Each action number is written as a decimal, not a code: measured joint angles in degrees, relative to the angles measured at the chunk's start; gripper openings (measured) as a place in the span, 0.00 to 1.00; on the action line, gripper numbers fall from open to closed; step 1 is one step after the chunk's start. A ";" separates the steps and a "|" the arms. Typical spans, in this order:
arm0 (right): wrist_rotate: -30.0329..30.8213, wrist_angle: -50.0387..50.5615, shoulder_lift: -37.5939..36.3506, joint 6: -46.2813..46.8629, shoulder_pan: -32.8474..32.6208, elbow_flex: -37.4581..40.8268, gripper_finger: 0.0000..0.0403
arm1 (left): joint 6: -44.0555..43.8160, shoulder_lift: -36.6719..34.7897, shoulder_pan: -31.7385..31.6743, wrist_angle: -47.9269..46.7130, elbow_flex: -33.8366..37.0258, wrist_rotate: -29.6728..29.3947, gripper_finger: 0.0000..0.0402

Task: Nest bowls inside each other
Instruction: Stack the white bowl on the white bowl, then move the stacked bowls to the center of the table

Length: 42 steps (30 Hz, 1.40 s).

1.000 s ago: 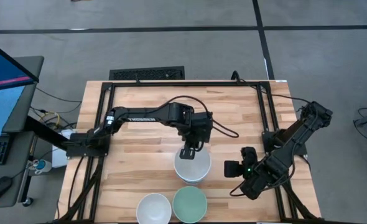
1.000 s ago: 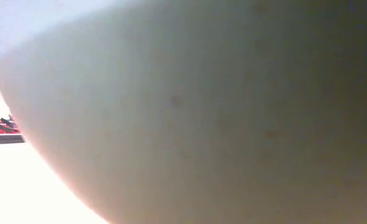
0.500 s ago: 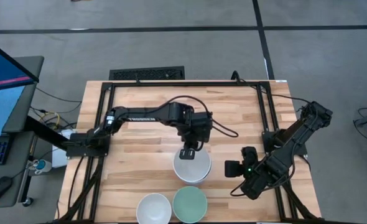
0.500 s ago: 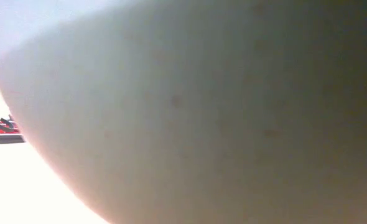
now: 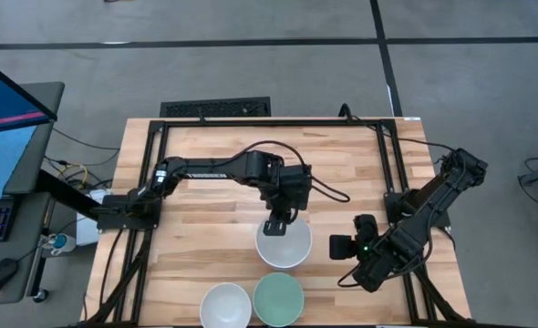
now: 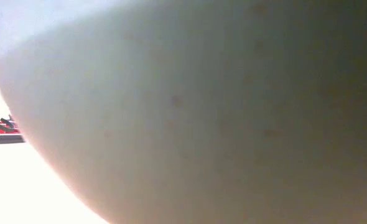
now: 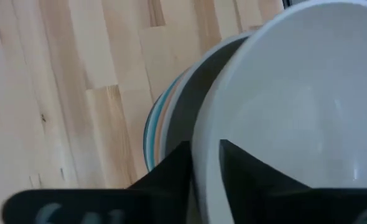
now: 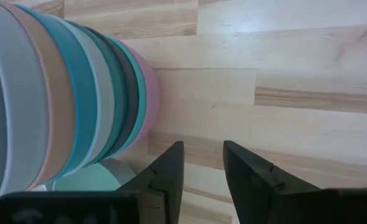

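Note:
A stack of nested bowls (image 5: 284, 244) stands on the table's middle near part, with a white bowl (image 7: 295, 93) on top. Coloured rims (image 7: 165, 118) show under it. My left gripper (image 5: 278, 223) is over the white bowl's far rim (image 7: 203, 158), open. One finger is outside the wall and one inside. My right gripper (image 5: 342, 248) waits open to the right of the stack (image 8: 78, 93), with nothing between its fingers (image 8: 203, 168). A lone white bowl (image 5: 226, 305) and a mint green bowl (image 5: 278, 299) rest on their bases by the near edge.
A bowl's pale wall (image 6: 202, 124) fills the low view and hides the table behind it. Bare wood lies left of the stack (image 5: 205, 228) and toward the far edge. A black frame (image 5: 269, 123) borders the tabletop.

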<state>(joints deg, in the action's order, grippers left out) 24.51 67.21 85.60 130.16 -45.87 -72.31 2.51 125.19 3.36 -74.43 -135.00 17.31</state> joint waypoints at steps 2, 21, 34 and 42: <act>0.00 0.06 0.00 -0.10 0.00 0.00 0.33 | -0.07 -0.03 0.00 0.09 0.00 0.00 0.24; -0.04 0.23 0.00 -0.16 0.00 0.00 0.33 | 1.39 -4.44 -1.31 0.44 0.00 -9.01 0.38; -0.25 0.23 0.00 -0.16 0.00 0.00 0.33 | 3.55 -4.96 -1.56 1.58 0.17 -8.71 0.04; -0.38 0.21 0.00 -0.14 0.00 0.00 0.33 | 3.82 -4.06 -1.60 1.59 0.29 -9.11 0.03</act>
<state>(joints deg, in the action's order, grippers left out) 24.13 67.42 85.60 130.02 -45.87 -72.31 6.33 121.13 1.76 -72.85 -134.71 8.20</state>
